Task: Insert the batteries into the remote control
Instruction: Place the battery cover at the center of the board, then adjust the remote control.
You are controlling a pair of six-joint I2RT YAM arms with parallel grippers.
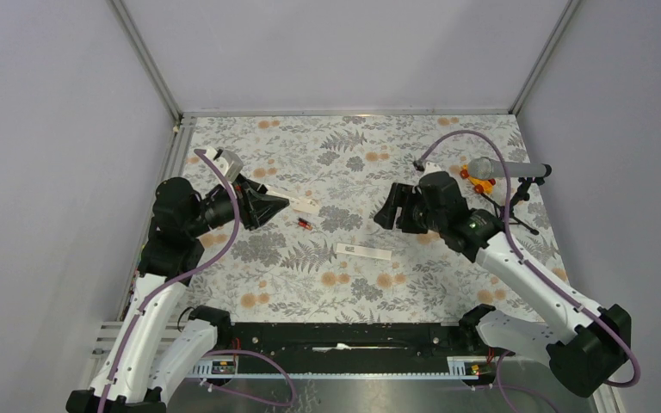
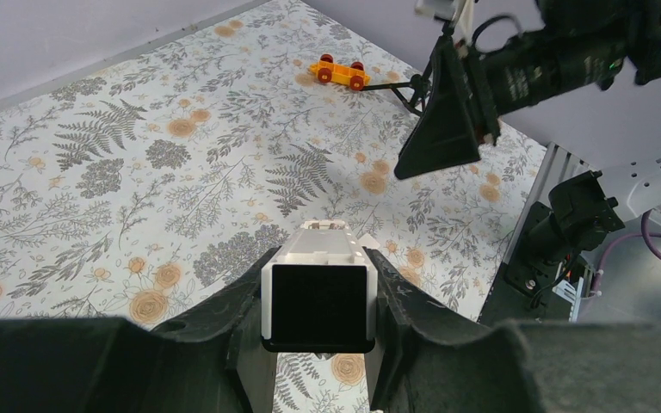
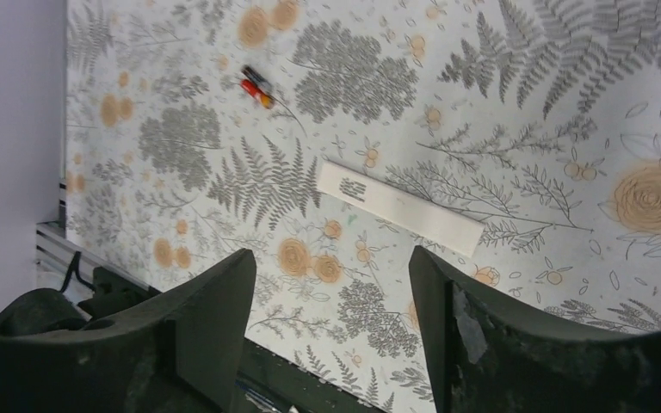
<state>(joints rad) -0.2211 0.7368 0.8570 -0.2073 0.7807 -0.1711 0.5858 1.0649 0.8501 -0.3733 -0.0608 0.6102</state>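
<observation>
My left gripper (image 1: 277,206) is shut on the white remote control (image 1: 303,205) and holds it above the table; its free end points right. In the left wrist view the remote (image 2: 318,275) sits between my fingers, its dark end face towards the camera. The red-and-black batteries (image 1: 305,224) lie on the cloth just below the remote's free end; they also show in the right wrist view (image 3: 256,87). My right gripper (image 1: 385,215) is open and empty, raised over the middle right of the table, away from the batteries.
A flat white cover strip (image 1: 364,251) lies on the cloth near the middle, also in the right wrist view (image 3: 400,208). A grey microphone (image 1: 495,168) on a black stand and an orange-and-yellow toy piece (image 1: 480,181) stand at the right. Black rail (image 1: 336,337) along the near edge.
</observation>
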